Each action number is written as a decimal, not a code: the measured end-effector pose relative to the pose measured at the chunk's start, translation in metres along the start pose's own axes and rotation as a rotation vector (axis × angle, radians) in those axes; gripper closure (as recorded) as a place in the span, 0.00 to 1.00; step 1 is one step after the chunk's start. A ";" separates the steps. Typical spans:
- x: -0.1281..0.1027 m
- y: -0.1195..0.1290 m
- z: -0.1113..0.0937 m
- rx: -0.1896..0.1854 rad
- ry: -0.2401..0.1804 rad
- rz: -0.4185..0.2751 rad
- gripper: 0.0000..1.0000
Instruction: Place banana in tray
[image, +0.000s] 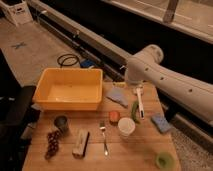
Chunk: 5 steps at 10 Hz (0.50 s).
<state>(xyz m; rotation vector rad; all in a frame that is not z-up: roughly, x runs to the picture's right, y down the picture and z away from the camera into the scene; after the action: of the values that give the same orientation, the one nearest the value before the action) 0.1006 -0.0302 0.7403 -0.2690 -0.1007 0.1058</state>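
Our gripper (136, 86) hangs under the white arm near the far edge of the worktop, right of middle. From the camera view we cannot tell how wide it stands or whether it grips anything. We judge that the white brush lies on its near side, with its long axis running from far edge to near edge and a green pod (134, 112) just beside it. The tray (67, 103) fills the far-left corner, so the carry goes leftward.

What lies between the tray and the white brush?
A blue cloth, seen in the camera view, lies between tray and brush. The gripper hangs over the table's far edge near the brush.
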 end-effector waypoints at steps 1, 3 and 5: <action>-0.030 -0.003 0.001 0.006 -0.029 -0.041 1.00; -0.079 -0.002 0.003 0.005 -0.080 -0.108 1.00; -0.090 0.000 0.004 0.003 -0.090 -0.126 1.00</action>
<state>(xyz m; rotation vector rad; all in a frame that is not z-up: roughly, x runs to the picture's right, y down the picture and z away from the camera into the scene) 0.0116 -0.0398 0.7361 -0.2539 -0.2064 -0.0075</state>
